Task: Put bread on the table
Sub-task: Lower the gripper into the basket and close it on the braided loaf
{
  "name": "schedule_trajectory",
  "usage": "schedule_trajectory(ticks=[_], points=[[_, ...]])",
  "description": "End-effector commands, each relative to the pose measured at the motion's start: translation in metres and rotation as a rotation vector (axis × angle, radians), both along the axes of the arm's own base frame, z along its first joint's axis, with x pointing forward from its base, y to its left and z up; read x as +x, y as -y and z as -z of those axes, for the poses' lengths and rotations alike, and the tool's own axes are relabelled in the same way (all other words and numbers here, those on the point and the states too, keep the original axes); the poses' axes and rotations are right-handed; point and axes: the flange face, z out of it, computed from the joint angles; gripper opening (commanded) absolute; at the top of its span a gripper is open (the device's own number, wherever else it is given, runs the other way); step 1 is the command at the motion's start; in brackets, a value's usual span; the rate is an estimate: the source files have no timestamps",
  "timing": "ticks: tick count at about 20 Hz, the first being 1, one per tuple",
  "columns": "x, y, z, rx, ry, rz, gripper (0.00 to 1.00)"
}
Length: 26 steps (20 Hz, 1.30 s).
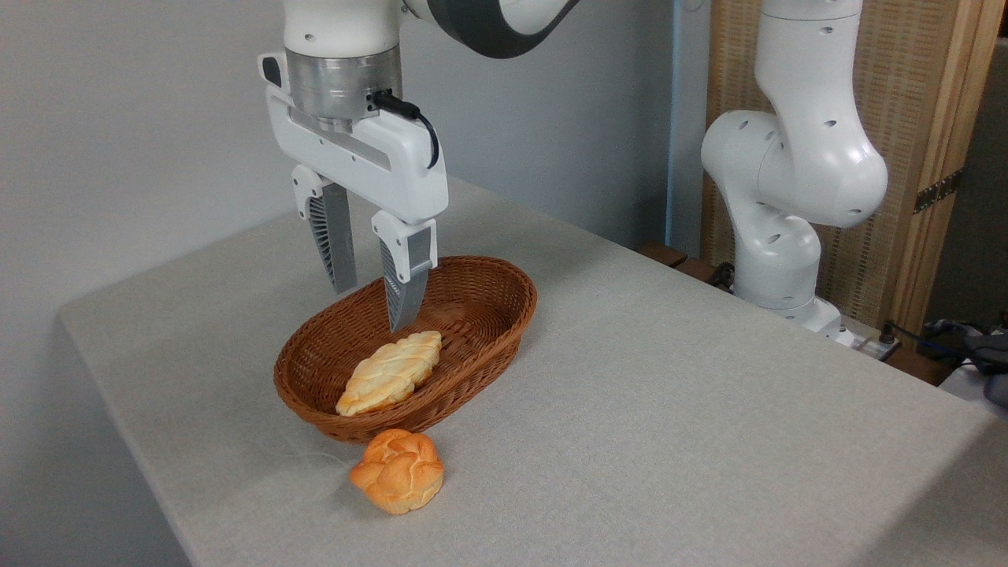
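Fixed camera view. We find the bread [390,372] lying inside the wicker basket [480,335], set diagonally across the near half of the basket floor, one pointed end toward the near rim. It does not yet rest on the counter [669,409], so we judge the task not accomplished: no grasp, no lift and no placement are in evidence.

The pincer [368,309] hangs above the basket with its fingers spread and nothing between them. The right-hand fingertip [402,315] sits well above the far end of the bread; it does not touch the loaf. The left-hand finger [335,252] stands over the basket's far-left rim.

A round knotted roll [398,470] already lies on the counter cloth just in front of the basket. We do not treat it as the item required.

Remaining work, as we judge it: lower the pincer around the bread, grip it, raise it clear of the basket wall, and set it down on a bare part of the counter. Wide bare cloth is available to the right of the basket.
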Motion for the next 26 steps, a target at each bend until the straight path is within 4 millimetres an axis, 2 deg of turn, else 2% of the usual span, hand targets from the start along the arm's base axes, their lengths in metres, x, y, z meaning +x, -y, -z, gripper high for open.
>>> schedule_trajectory(ticks=[1,6,9,11,16,20,22,26], points=[[-0.009,0.023,0.012,0.013,-0.038,0.051,1.0],[-0.014,0.048,0.051,0.022,-0.071,0.097,1.0],[-0.013,0.05,0.071,0.024,-0.063,0.096,1.0],[-0.012,0.059,0.082,0.027,-0.058,0.11,1.0],[-0.006,0.061,0.113,0.082,-0.088,0.135,1.0],[0.0,0.062,0.127,0.088,-0.097,0.136,1.0],[-0.001,0.073,0.136,0.094,-0.108,0.155,1.0],[0.0,0.085,0.142,0.094,-0.099,0.17,1.0]])
